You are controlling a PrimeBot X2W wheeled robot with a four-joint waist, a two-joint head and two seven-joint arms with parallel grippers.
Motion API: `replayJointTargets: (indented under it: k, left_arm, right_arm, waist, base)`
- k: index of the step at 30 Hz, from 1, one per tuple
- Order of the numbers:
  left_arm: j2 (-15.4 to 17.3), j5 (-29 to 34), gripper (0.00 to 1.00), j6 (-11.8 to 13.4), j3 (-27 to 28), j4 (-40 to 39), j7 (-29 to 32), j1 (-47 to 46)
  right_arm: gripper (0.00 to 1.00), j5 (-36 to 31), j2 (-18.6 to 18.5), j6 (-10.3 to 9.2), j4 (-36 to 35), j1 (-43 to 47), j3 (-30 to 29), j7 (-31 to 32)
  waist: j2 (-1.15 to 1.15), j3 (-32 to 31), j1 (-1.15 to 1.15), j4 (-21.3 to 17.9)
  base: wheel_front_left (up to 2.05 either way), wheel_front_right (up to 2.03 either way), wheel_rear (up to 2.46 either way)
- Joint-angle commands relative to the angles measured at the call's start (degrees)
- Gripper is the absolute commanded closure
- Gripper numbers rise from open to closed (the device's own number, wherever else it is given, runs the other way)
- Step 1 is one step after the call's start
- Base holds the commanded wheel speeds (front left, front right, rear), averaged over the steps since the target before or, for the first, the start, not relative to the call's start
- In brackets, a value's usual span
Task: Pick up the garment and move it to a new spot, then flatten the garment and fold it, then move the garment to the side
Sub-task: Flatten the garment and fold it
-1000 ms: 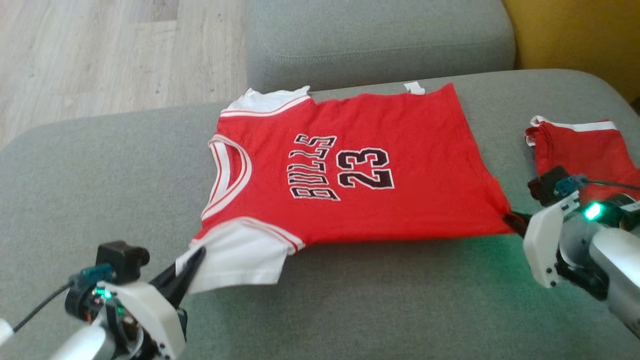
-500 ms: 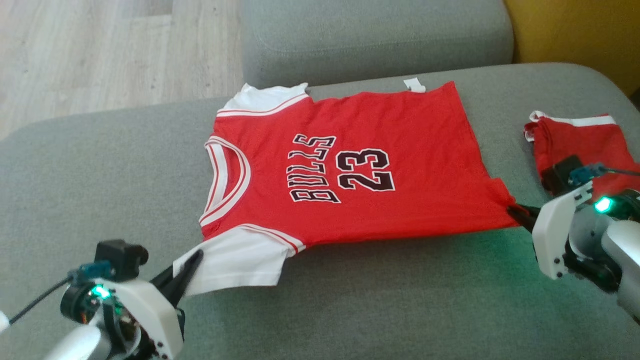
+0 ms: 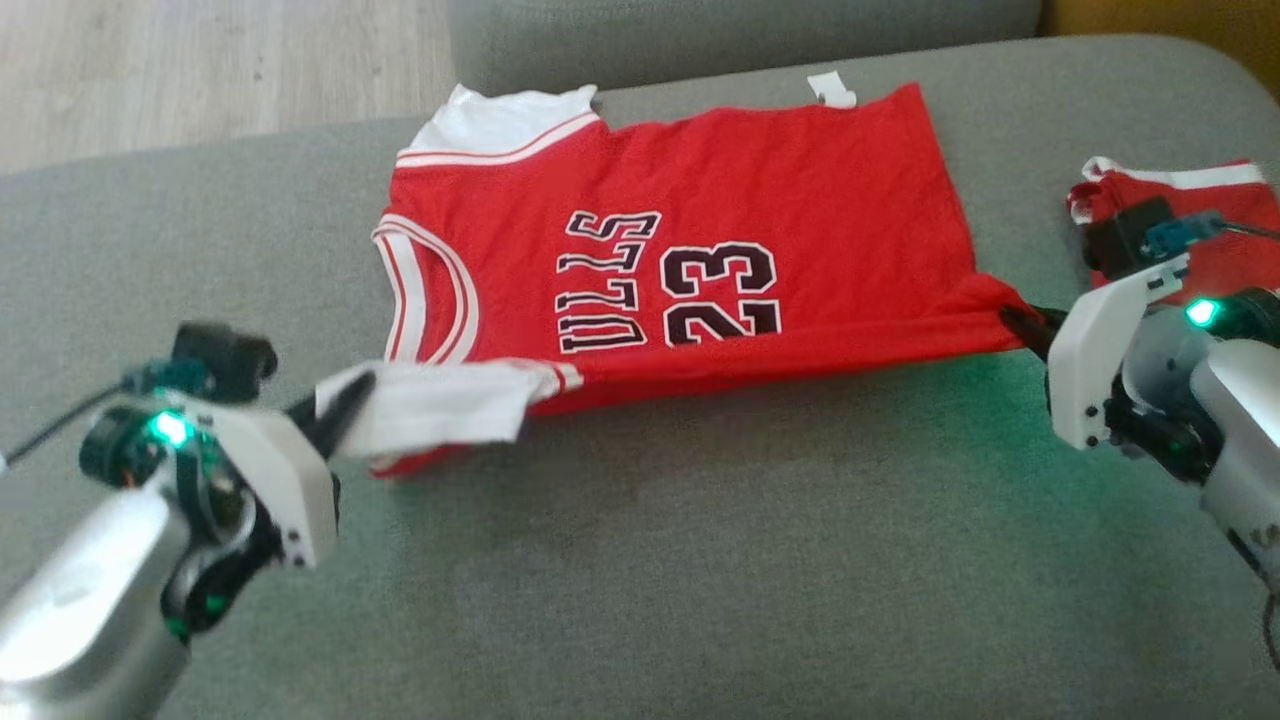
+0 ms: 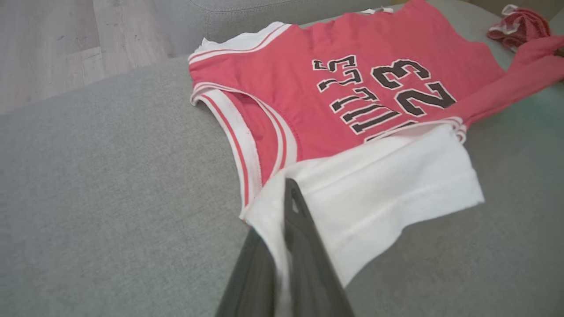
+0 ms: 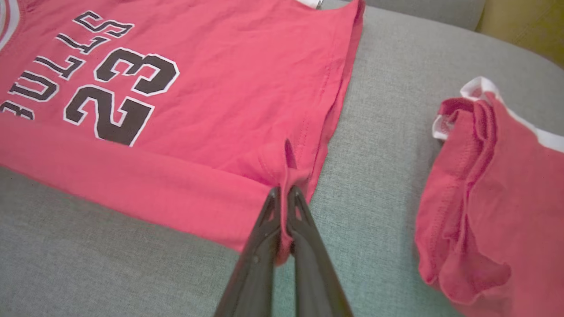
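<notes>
Head view: jersey [image 3: 820, 190] crosswise, collar [image 3: 405, 290] left.

The garment [image 3: 700, 200] is spread on the seat cushion [image 3: 650, 560], with its neck turned to the left and its hem to the right. Its near sleeve is pinched by the left gripper [image 3: 345, 405], and its near hem corner by the right gripper [image 3: 1020, 322]. A second piece of clothing [image 5: 498, 198] is laid to its right, apart from it. The floor [image 3: 200, 70] is seen behind the cushion at left.

My head cam looks steeply down over the cushion [image 3: 640, 560]. Both wrist cams sit low and close, sharing the jersey [image 3: 800, 180] and its printed number.
</notes>
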Motion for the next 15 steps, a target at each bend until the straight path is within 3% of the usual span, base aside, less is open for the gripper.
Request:
replayJointTargets:
  k: [1,15]
  left_arm:
    - [1.6,0.5,1.0,-0.2,2.6,-0.4,0.2,-5.0]
    - [-2.0,3.9,1.0,-2.3,-5.8,13.5,3.7,-20.6]
  right_arm:
    - [1.0,-0.8,-0.6,0.2,-0.3,-1.5,-0.7,0.2]
    - [1.0,-3.3,3.7,0.2,5.9,-8.4,0.0,1.4]
  waist:
    - [0.0,0.9,-0.01,0.0]
    - [0.0,6.4,-0.01,-0.5]
  base:
    - [0.0,0.0,0.0]
    - [0.0,0.0,0.0]
